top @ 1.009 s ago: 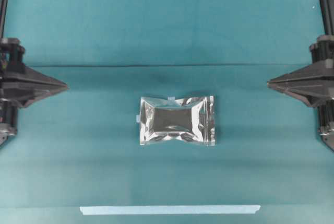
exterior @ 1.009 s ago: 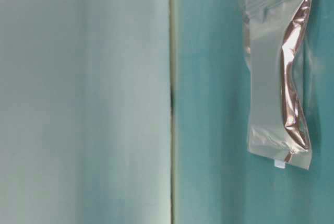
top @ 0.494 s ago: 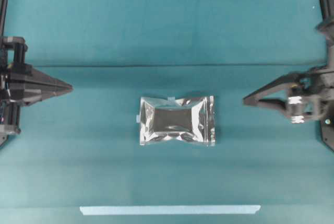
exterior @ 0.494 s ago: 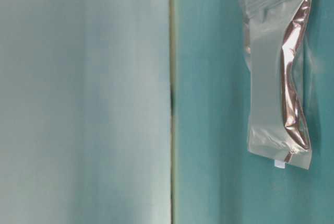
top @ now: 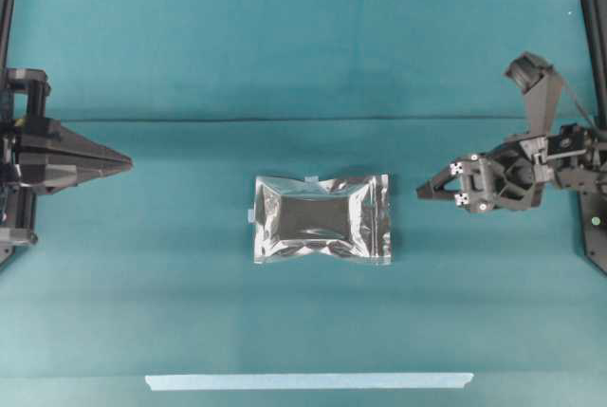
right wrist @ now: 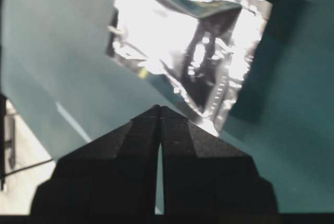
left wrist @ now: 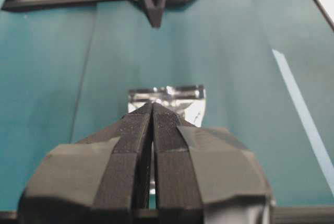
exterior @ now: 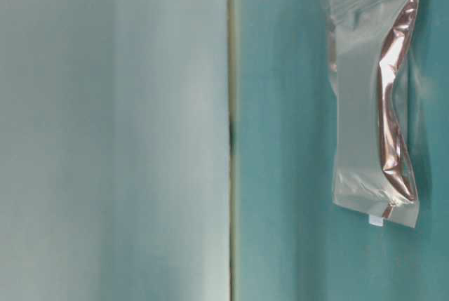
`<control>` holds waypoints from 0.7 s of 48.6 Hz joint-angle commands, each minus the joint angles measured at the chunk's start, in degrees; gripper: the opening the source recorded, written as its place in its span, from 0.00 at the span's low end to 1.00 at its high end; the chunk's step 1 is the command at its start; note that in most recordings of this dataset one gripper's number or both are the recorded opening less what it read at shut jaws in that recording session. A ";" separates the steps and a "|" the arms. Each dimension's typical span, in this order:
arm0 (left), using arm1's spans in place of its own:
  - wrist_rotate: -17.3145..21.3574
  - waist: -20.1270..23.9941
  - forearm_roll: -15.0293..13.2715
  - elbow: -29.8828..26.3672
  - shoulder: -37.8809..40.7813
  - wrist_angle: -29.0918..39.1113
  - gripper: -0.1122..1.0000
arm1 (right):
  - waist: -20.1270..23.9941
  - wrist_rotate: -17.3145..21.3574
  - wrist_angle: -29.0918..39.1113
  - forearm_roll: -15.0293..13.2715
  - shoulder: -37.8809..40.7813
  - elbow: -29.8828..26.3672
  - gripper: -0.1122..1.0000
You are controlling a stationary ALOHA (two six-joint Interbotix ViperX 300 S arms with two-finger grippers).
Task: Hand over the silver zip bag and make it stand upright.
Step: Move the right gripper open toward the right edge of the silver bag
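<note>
Half the silver zip bag [left wrist: 167, 101] hides behind the left fingers [left wrist: 133, 151].

The shiny, crinkled silver foil zip bag [right wrist: 188, 59] is lying flat on the teal cloth-covered table [right wrist: 62, 67], filling the upper middle of the right wrist view and glaring bright white on its left part, with a darker reflective panel on the right. Just below the bag, the black two-fingered right gripper [right wrist: 159, 110] is pointing toward it, its fingers pressed together to a single tip, apart from the foil. Left of and below the bag, a thin pale blue tape strip [right wrist: 73, 120] is running diagonally across the cloth.
</note>
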 commanded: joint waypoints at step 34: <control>-0.18 0.18 0.09 -1.23 0.79 -0.26 0.10 | 5.80 11.87 -18.11 0.44 12.83 4.92 0.92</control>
